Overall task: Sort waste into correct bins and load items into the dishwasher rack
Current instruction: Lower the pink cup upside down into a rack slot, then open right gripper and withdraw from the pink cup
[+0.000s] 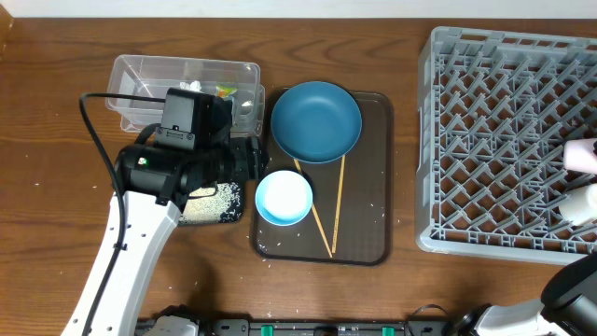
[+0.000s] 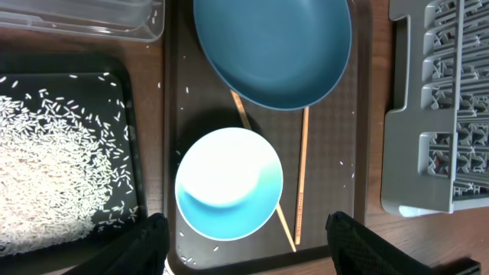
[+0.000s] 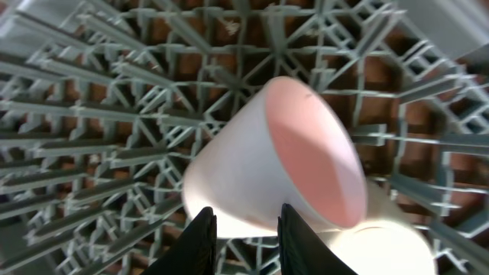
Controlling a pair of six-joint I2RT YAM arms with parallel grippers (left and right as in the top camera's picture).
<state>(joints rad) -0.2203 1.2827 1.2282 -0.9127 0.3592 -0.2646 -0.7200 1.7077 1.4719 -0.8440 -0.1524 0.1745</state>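
Your left pincer is spread wide with nothing between its fingers, poised over the light-blue bowl near the bottom of the left wrist view. Your right pincer sits right at the pink cup, its fingers close together at the cup's lower wall; you cannot tell from these views whether it is gripping or only beside it.

Done so far, by the look of it:
- The pink cup lies tilted on the dishwasher rack at the far right of the overhead frame, with the white cup just below it.
- Most of the rice is heaped in the black tray, left of centre.
- Something yellow-green, likely the snack wrapper, shows inside the clear tub at upper left; the arm hides much of the tub, so the tissue is uncertain.

Left for you:
- The bowl, the dark-blue plate and both chopsticks all rest on the brown serving tray in the middle of the table, none of them racked.
- A few stray grains dot the serving tray's lower part.

You are roughly halfway, with the bowl the likely next pick
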